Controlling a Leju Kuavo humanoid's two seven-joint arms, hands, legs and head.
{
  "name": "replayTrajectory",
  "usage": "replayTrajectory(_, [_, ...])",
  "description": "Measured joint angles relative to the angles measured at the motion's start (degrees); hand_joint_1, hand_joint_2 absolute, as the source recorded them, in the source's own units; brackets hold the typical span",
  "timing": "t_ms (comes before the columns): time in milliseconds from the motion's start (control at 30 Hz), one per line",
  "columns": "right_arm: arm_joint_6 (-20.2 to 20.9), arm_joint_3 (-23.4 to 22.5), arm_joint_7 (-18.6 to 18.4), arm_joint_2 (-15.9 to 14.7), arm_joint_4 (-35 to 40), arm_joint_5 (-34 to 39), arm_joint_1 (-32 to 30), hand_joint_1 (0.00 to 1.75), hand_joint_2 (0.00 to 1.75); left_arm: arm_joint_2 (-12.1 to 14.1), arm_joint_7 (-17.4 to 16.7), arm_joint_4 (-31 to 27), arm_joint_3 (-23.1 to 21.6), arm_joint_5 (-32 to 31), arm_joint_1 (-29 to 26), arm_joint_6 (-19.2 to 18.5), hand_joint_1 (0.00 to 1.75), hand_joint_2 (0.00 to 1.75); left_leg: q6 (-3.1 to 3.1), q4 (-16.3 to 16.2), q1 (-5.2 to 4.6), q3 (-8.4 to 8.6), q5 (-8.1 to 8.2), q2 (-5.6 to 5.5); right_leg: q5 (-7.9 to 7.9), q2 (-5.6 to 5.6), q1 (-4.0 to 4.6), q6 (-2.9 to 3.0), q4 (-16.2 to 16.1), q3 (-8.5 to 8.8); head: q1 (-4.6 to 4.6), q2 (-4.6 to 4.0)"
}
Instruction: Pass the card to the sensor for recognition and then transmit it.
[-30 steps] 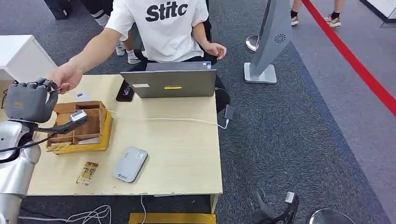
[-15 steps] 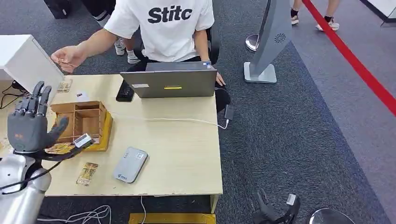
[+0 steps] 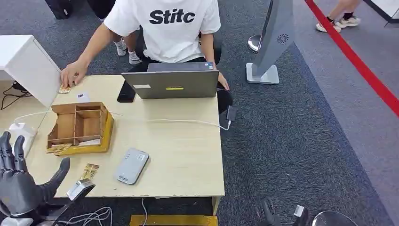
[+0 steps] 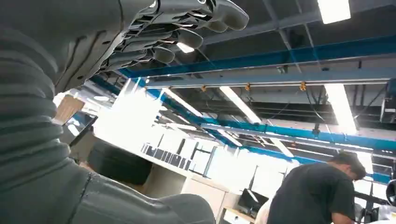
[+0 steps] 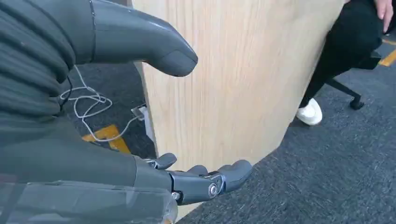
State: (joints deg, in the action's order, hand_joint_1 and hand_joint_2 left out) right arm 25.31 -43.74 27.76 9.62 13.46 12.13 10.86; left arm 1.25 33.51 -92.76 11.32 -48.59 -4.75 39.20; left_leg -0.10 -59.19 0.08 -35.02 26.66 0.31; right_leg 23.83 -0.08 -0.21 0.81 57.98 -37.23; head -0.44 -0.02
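With the hand-over apparently done, the left hand (image 3: 21,186) hung empty, fingers spread, at the table's (image 3: 188,155) near left corner, right hand (image 5: 140,140) also open; next, another card (image 3: 88,172).

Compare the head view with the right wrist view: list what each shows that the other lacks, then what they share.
Head view alone: the left robot hand with fingers spread and nothing in it, a card near the table's front edge, the grey sensor, the cardboard organizer, the laptop, and the person's hand on a card at the far corner.

Right wrist view alone: the table's side panel.

Both: the right robot hand, open and holding nothing, the wooden table, grey carpet, white cables on the floor, and the seated person.
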Motion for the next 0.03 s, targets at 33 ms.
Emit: replayTrajectory(33, [0.04,-0.07,0.40,-0.04,0.05,0.38,-0.11,0.00,1.75,-0.40,0.15,-0.24,0.33,3.16,-0.75,-1.10,0.00,1.75,0.00,0.01,0.00,0.02,0.00,0.02,0.00,0.01,0.00,0.00,0.00,0.01,-0.02,0.00])
